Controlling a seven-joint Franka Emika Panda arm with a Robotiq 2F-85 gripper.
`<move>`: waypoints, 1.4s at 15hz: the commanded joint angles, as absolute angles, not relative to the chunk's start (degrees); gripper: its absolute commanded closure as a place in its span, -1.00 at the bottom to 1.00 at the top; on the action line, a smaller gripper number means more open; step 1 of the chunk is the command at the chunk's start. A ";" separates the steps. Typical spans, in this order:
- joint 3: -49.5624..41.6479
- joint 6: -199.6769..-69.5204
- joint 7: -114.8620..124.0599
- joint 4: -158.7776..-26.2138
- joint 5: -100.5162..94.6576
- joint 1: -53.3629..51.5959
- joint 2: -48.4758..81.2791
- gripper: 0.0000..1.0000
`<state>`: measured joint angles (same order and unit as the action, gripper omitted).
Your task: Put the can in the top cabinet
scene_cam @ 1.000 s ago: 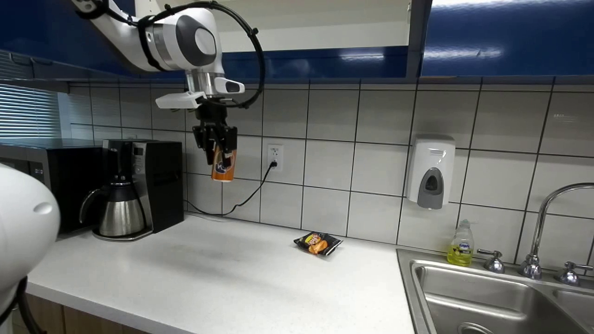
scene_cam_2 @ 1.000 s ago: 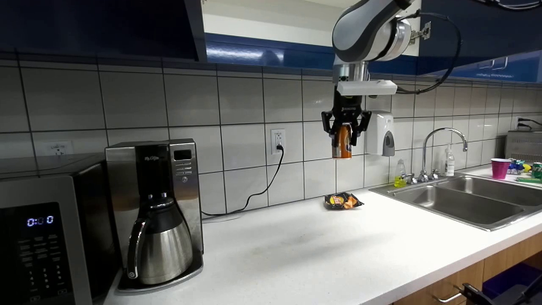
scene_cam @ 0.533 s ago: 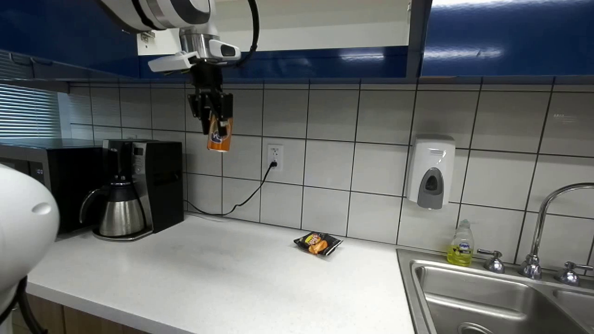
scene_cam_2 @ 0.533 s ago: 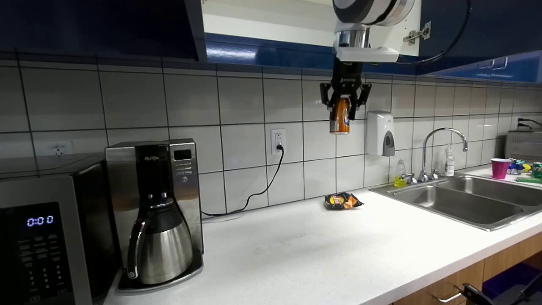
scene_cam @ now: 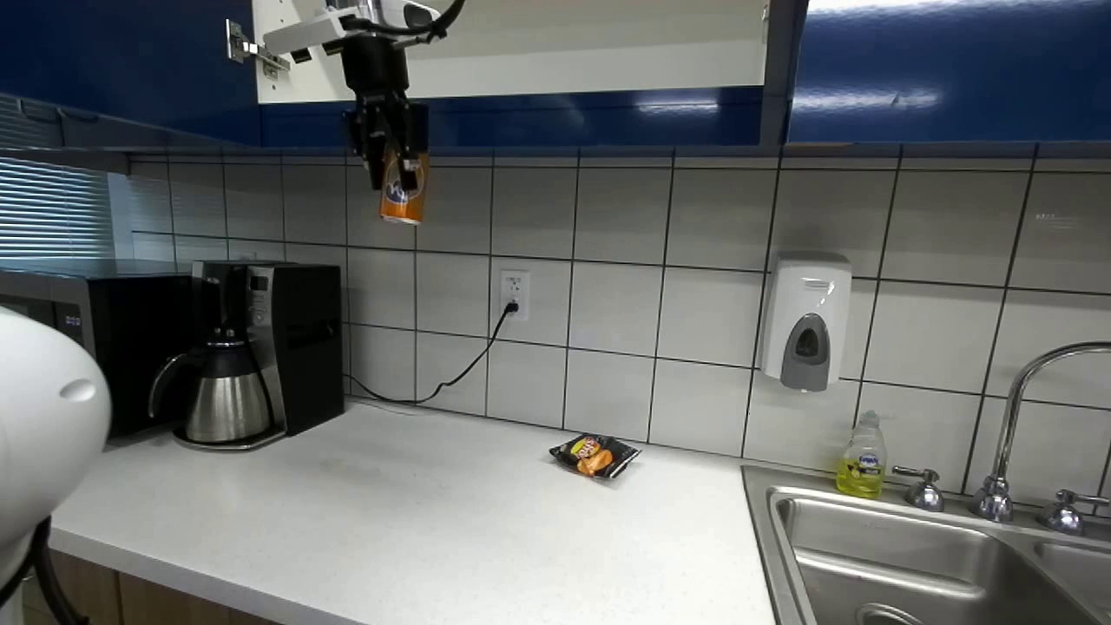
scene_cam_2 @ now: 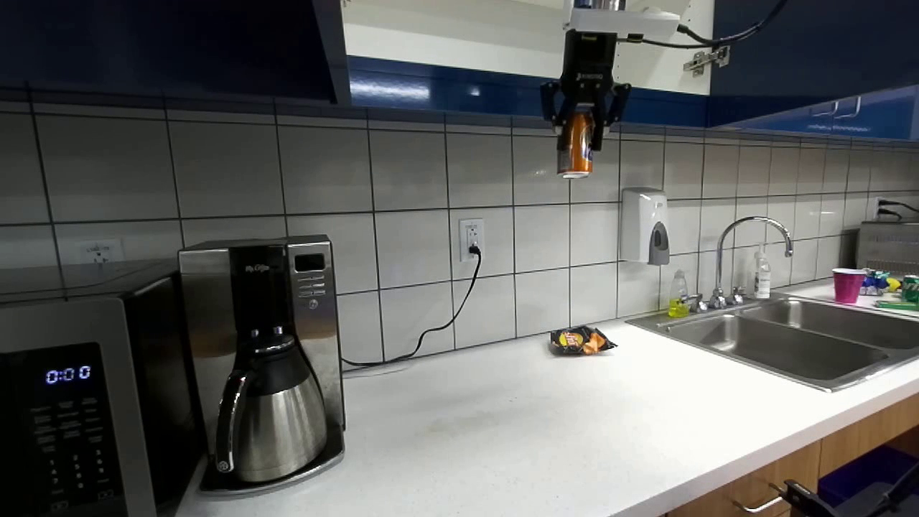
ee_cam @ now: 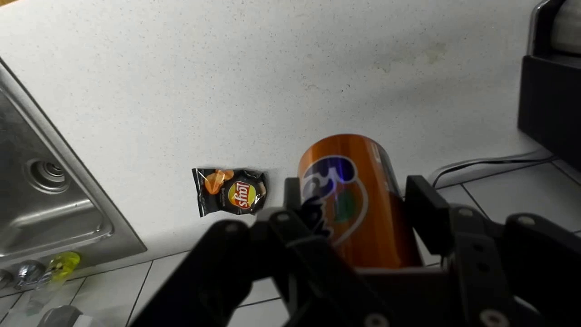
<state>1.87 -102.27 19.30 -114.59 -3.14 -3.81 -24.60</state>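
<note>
The orange can (scene_cam: 402, 205) hangs nearly upright in my gripper (scene_cam: 396, 176), in front of the tiled wall and high above the counter. In an exterior view the can (scene_cam_2: 576, 156) is below the level of the cabinet's blue bottom edge. My gripper (scene_cam_2: 579, 136) is shut on the can from both sides. In the wrist view the can (ee_cam: 349, 172) sits between the black fingers (ee_cam: 426, 211), its upper end deep in the gripper. The top cabinet (scene_cam: 599, 65) stands open, its white interior showing in both exterior views (scene_cam_2: 459, 36).
The open cabinet door (scene_cam: 113, 69) with its hinge (scene_cam: 256, 50) is beside the arm. Below are a chip bag (scene_cam: 595, 456), a coffee maker (scene_cam: 304, 347), a microwave (scene_cam_2: 72, 388) and a sink (scene_cam: 885, 555). A soap dispenser (scene_cam: 807, 321) hangs on the wall.
My gripper has risen steadily with the can in it, from mid-wall to just below the cabinet's bottom edge. The fingers have stayed shut on the can.
</note>
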 commanded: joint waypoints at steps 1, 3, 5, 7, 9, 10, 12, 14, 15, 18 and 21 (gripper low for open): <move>3.32 -96.13 19.96 -106.45 -1.86 -1.80 -22.40 0.30; 3.28 -94.09 20.07 -103.27 -1.76 -1.73 -21.66 0.30; 3.30 -92.28 20.27 -100.20 -1.84 -1.59 -20.78 0.30; 3.37 -90.65 20.26 -96.99 -1.89 -1.61 -19.68 0.30; 3.35 -89.07 20.44 -93.74 -1.78 -1.68 -18.44 0.30; 3.39 -88.14 20.54 -91.93 -1.83 -1.70 -17.69 0.30; 3.44 -86.85 20.80 -88.62 -1.93 -1.78 -16.24 0.30; 3.61 -85.18 21.36 -84.80 -2.24 -1.82 -14.51 0.30; 3.72 -84.57 21.77 -82.93 -2.41 -1.86 -13.61 0.30; 4.00 -82.87 22.88 -77.71 -2.82 -2.02 -11.11 0.30; 4.01 -81.03 24.01 -72.34 -3.13 -2.22 -8.35 0.30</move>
